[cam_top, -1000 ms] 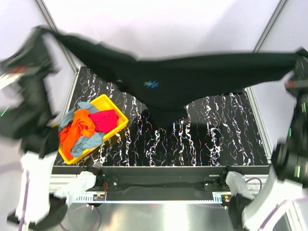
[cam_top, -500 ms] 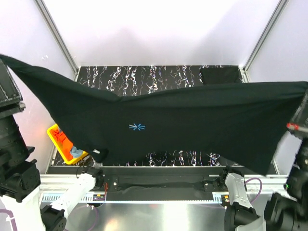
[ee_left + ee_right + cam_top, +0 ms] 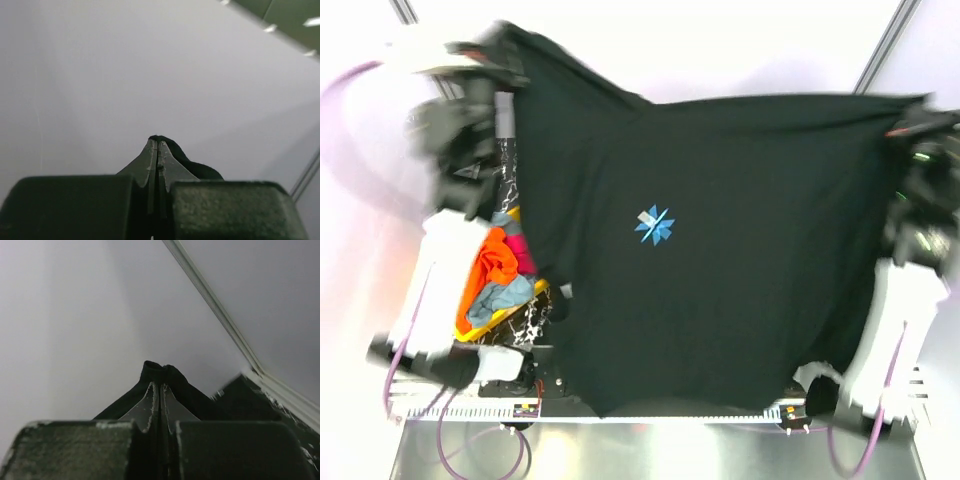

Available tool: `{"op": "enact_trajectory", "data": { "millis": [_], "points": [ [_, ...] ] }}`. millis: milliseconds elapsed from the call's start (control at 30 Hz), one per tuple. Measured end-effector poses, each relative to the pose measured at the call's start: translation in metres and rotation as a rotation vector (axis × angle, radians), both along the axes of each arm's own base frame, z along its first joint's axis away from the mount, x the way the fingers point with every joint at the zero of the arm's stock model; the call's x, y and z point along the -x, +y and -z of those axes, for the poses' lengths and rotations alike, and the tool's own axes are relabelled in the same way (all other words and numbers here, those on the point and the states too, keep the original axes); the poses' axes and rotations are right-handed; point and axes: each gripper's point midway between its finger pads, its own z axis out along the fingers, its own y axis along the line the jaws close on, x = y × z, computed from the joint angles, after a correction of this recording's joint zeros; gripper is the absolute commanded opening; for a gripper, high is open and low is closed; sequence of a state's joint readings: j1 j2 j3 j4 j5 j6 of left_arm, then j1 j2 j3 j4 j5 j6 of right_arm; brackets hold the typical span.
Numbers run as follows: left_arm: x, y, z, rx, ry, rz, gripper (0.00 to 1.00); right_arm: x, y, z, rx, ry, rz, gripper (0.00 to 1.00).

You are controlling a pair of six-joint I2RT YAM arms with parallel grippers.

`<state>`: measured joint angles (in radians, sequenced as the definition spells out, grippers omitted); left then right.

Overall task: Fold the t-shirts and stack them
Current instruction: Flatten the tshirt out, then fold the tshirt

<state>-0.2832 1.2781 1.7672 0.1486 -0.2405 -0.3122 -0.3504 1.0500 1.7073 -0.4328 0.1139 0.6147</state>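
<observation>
The top camera hangs high at the near side, looking down and forward, far enough back that the spread black t-shirt fills mid-frame. Each wrist camera sits close behind its own fingers, aimed up at the pale wall, with the left gripper and right gripper at bottom centre. All three views share the pale wall and that shirt, a small black fold at each gripper's tips.
</observation>
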Motion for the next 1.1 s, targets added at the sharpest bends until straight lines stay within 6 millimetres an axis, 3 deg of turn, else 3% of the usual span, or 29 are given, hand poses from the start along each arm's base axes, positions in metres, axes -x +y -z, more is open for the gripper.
{"op": "enact_trajectory", "data": {
  "millis": [67, 100, 133, 200, 267, 333, 467, 600, 667, 800, 967, 1100],
  "points": [
    [-0.059, -0.016, 0.06, -0.049, 0.133, -0.008, 0.0, -0.057, -0.019, 0.075, -0.047, 0.131, -0.011, 0.0],
    [-0.087, -0.024, 0.094, -0.077, 0.205, -0.011, 0.0, -0.076, -0.024, 0.112, -0.072, 0.196, -0.018, 0.0],
    [-0.11, -0.031, 0.127, -0.102, 0.271, -0.013, 0.0, -0.097, -0.029, 0.165, -0.105, 0.283, -0.029, 0.0],
    [-0.151, -0.043, 0.189, -0.148, 0.391, -0.014, 0.0, -0.117, -0.035, 0.237, -0.153, 0.4, -0.038, 0.0],
    [-0.185, -0.054, 0.24, -0.187, 0.477, -0.009, 0.0, -0.134, -0.038, 0.292, -0.184, 0.469, -0.052, 0.0],
    [-0.21, -0.063, 0.28, -0.213, 0.535, 0.002, 0.0, -0.147, -0.042, 0.325, -0.195, 0.494, -0.055, 0.0],
    [-0.249, -0.083, 0.363, -0.262, 0.644, 0.05, 0.0, -0.179, -0.051, 0.359, -0.193, 0.481, -0.07, 0.0],
    [-0.261, -0.093, 0.412, -0.288, 0.709, 0.085, 0.0, -0.212, -0.052, 0.395, -0.2, 0.48, -0.132, 0.0],
    [-0.263, -0.094, 0.42, -0.291, 0.717, 0.09, 0.0, -0.228, -0.052, 0.415, -0.21, 0.494, -0.16, 0.0],
    [-0.265, -0.095, 0.417, -0.284, 0.704, 0.092, 0.0, -0.253, -0.054, 0.443, -0.231, 0.517, -0.198, 0.0],
    [-0.264, -0.097, 0.419, -0.245, 0.708, 0.104, 0.0, -0.271, -0.056, 0.444, -0.232, 0.509, -0.224, 0.0],
    [-0.249, -0.099, 0.442, -0.223, 0.771, 0.115, 0.0, -0.276, -0.056, 0.436, -0.225, 0.493, -0.233, 0.0]
  ]
}}
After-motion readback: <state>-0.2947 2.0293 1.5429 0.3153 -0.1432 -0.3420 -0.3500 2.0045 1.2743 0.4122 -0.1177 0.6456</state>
